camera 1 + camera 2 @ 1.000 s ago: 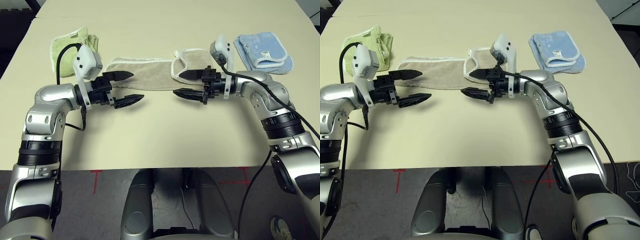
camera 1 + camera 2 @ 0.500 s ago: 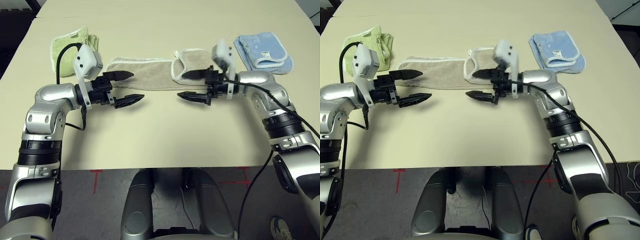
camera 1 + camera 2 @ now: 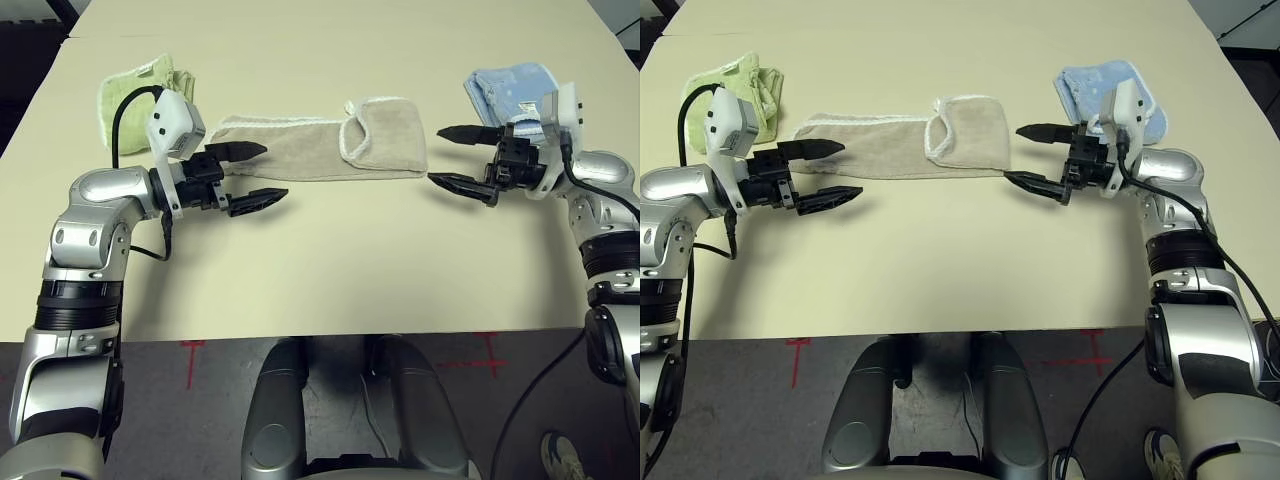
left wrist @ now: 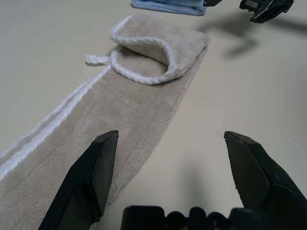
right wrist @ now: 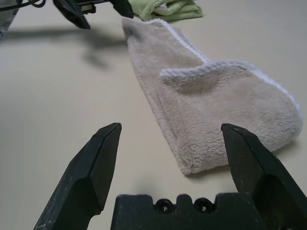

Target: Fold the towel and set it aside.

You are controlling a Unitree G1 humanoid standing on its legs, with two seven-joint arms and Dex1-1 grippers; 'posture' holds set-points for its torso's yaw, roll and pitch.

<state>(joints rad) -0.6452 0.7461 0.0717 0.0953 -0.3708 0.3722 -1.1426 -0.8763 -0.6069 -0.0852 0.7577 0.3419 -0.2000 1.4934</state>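
A: From the head, what do you see?
B: Your towel [image 3: 330, 148] lies as a long strip on the surface [image 3: 320, 260], its right end folded over. Left tool [image 3: 250, 174] and right tool [image 3: 462, 158] hang open, empty, one off each end.
A: And your wrists?
B: The left wrist looks along the strip; the right wrist faces the folded end. Both tools' jaws are spread.

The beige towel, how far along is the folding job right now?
Partly done. The beige towel lies as a long narrow strip, its right end already flapped over onto itself. Nothing is in hand: the left claw and right claw both stand open, clear of the cloth. Left to do: finish folding the strip and set it aside, away from the green towel and blue towel.
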